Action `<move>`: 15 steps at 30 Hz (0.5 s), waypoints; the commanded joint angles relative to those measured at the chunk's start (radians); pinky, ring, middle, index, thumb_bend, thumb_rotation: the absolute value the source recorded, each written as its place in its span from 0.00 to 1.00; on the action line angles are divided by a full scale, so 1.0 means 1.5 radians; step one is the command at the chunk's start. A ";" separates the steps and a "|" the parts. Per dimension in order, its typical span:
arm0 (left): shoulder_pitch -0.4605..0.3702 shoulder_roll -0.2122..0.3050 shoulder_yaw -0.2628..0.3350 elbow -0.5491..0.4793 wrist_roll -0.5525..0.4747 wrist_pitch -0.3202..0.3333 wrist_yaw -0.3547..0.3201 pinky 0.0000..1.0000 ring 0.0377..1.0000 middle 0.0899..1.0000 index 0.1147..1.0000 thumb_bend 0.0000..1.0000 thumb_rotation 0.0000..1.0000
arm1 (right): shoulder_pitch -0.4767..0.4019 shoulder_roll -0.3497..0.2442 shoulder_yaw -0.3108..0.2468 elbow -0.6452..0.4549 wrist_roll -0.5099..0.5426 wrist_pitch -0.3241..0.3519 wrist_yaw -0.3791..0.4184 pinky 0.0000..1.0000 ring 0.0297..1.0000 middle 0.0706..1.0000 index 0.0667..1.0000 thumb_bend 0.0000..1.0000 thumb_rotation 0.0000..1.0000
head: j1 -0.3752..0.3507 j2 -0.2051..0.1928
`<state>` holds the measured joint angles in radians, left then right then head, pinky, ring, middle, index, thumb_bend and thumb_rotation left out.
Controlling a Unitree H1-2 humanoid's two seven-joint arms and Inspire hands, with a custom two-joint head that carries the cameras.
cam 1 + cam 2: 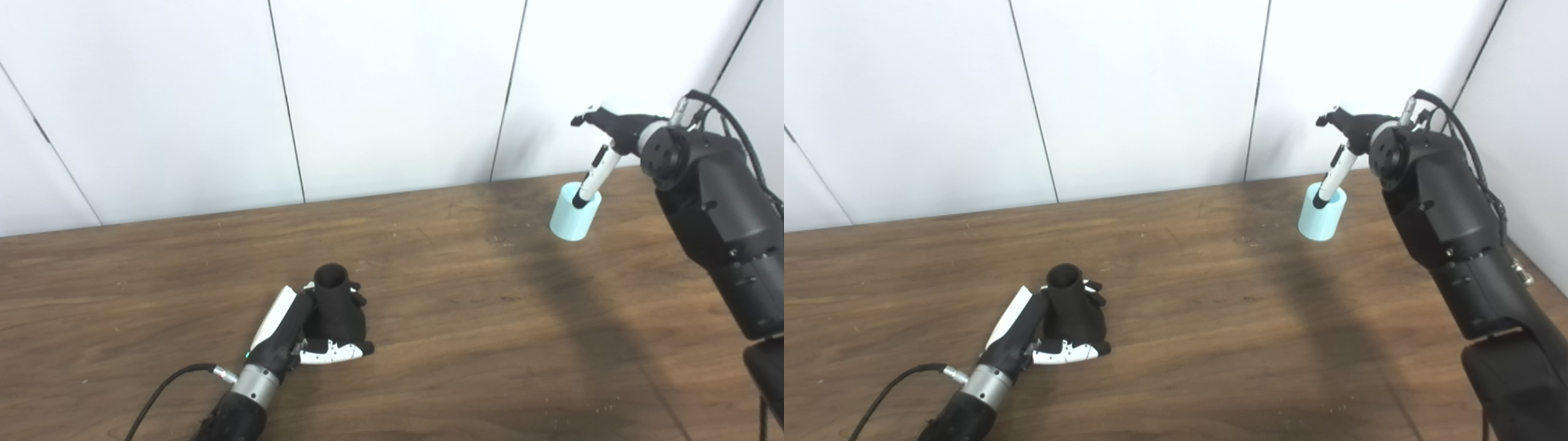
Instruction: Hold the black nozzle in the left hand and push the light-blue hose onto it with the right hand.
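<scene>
The black nozzle (334, 304) stands upright on the wooden table (465, 331), its round opening facing up. My left hand (306, 334) is wrapped around its lower body and holds it. The light-blue hose (574, 212), a short cylinder, stands at the far right of the table near the wall. My right hand (603, 144) is above it, with one finger (593, 177) pointing down into the hose's open top. The rest of the right hand's fingers are spread open above that one. The same scene shows in the right eye view, with the nozzle (1070, 300) and hose (1322, 214).
White wall panels (392, 92) rise just behind the table's back edge. A black cable (162, 383) trails from my left wrist at the bottom left. My bulky right forearm (716, 226) stretches across the right side.
</scene>
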<state>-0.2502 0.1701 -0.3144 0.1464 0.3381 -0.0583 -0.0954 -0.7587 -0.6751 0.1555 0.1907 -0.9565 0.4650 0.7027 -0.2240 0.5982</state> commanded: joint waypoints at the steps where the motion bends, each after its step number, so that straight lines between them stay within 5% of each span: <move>1: 0.031 0.009 0.000 0.043 0.012 0.047 -0.016 1.00 0.95 0.75 0.42 0.52 0.08 | -0.045 -0.010 -0.005 -0.001 -0.010 0.003 -0.006 0.72 0.95 0.98 0.88 1.00 0.15 | 0.001 0.000; 5: 0.033 0.008 0.001 0.038 0.012 0.050 -0.018 1.00 0.95 0.75 0.42 0.52 0.08 | -0.045 -0.005 0.006 0.040 -0.003 0.002 -0.022 0.71 0.93 0.97 0.88 1.00 0.15 | 0.001 0.002; 15: 0.036 0.008 0.005 0.030 0.015 0.056 -0.025 1.00 0.95 0.75 0.42 0.52 0.08 | -0.022 -0.003 0.016 0.110 0.064 -0.067 -0.165 0.77 0.91 0.93 0.86 1.00 0.16 | 0.003 0.006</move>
<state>-0.2475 0.1664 -0.3052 0.1403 0.3417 -0.0557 -0.1091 -0.7628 -0.6505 0.1833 0.3527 -0.8695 0.3959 0.5082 -0.2194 0.6075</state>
